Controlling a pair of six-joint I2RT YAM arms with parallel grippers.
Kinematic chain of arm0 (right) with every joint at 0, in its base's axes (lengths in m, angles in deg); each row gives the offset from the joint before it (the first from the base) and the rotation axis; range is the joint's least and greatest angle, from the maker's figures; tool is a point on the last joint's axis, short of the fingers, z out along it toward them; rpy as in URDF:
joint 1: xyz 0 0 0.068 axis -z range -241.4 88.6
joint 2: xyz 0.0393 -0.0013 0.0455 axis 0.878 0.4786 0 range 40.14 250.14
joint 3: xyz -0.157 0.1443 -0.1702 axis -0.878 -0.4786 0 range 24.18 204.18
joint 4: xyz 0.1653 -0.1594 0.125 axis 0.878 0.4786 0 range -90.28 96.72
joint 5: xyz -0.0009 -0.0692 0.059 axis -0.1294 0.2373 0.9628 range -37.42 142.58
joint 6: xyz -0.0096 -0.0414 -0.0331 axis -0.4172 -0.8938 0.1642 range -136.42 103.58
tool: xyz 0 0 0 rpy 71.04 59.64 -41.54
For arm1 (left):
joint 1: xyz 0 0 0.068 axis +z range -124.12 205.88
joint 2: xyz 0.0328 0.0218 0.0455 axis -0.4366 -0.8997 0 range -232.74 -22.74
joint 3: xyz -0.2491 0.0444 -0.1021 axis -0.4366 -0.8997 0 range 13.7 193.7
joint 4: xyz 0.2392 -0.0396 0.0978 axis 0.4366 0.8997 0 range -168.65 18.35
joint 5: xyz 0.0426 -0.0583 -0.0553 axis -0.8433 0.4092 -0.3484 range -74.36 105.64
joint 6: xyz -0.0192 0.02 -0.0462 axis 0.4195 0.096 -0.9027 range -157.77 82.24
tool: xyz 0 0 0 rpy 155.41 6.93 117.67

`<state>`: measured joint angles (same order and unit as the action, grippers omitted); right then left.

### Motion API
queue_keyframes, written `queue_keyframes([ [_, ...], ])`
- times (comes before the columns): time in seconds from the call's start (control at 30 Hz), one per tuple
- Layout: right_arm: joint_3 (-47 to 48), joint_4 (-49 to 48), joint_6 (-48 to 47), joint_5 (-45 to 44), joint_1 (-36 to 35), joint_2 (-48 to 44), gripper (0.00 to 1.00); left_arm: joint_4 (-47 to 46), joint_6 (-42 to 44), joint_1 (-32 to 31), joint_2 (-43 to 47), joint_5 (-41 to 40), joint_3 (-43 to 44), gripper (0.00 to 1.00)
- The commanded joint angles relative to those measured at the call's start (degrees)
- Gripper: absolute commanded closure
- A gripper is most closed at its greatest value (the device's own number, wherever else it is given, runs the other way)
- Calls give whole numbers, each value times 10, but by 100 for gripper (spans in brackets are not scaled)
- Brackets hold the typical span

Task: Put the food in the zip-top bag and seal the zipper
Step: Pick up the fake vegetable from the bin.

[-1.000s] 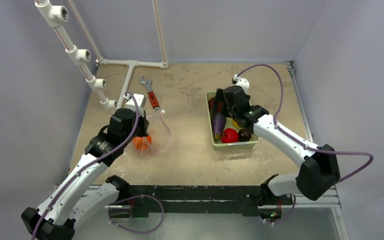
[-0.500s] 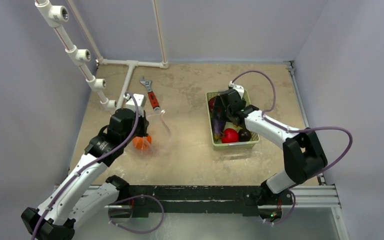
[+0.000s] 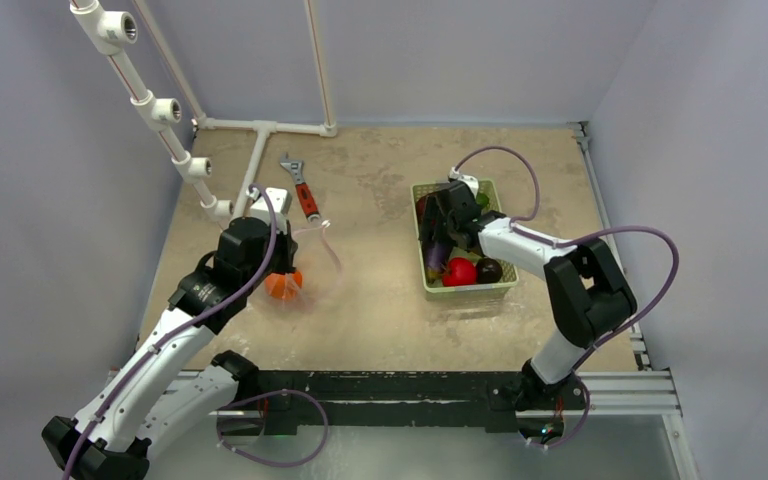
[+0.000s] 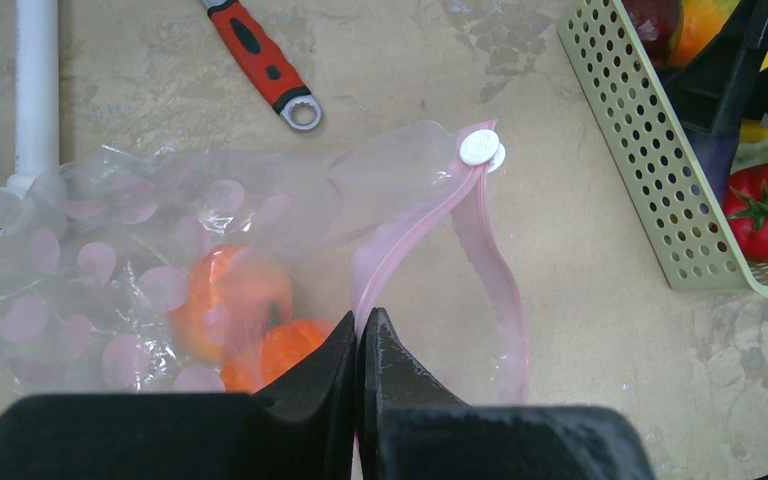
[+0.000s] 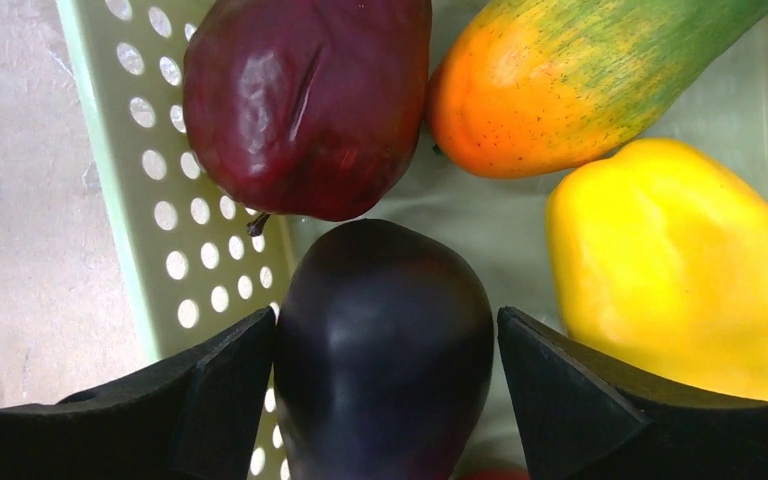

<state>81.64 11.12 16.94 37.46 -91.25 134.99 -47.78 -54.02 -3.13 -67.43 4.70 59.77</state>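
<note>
The zip-top bag [image 4: 140, 230] hangs from the left gripper in front of the left arm, well apart from the pale green basket [image 4: 640, 150]. Its long axis runs left to right and its mouth faces the basket. The left gripper [image 4: 359, 335] is pinched tight on the zipper [image 4: 410, 228], its two fingers pressed together with the pink strip between them. From that pinch the strip runs away up to a white slider [image 4: 479, 146] at the far corner of the mouth. The other lip bows out to the right, so the mouth gapes. An orange piece [image 4: 235, 300] sits inside the bag, close to the clamped lip. A red-handled wrench [image 4: 260, 60] lies on the table beyond the bag. The right gripper [image 5: 383, 325] is down in the basket, its jaws wide and set astride the eggplant [image 5: 385, 400], one finger close on each flank; whether the pads touch it I cannot tell. The eggplant lies just beside the basket's left perforated wall. Its long axis runs near to far, with one rounded end pointing at a dark red fruit [image 5: 305, 100] in the far corner. Beside it are the yellow pepper [image 5: 680, 270] and an orange-and-green piece [image 5: 570, 90]. The red tomato [image 3: 460, 271] and the dark round one [image 3: 489, 269] rest at the basket's near end.
</note>
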Motion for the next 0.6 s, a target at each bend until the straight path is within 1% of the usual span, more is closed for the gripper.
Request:
queue_keyframes([
  [0.0, -6, -28, -7, 12, 3, 2, 20, -25, 8, -2, 5, -8, 1, 100],
  [0.17, -6, -23, -6, 4, 5, -9, 32, -25, 9, -2, 3, -7, 0, 100],
  [0.27, -1, -14, -3, -7, 5, -20, 46, -26, 10, -2, 2, -7, 0, 100],
  [0.37, 9, -2, -2, -14, 5, -38, 56, -26, 10, -2, 1, -6, 0, 100],
  [0.5, 28, 20, -1, -23, 6, -57, 63, -26, 9, -2, 1, -5, 0, 100],
  [0.57, 37, 29, -1, -24, 5, -69, 65, -26, 10, -2, 1, -5, 0, 100],
])
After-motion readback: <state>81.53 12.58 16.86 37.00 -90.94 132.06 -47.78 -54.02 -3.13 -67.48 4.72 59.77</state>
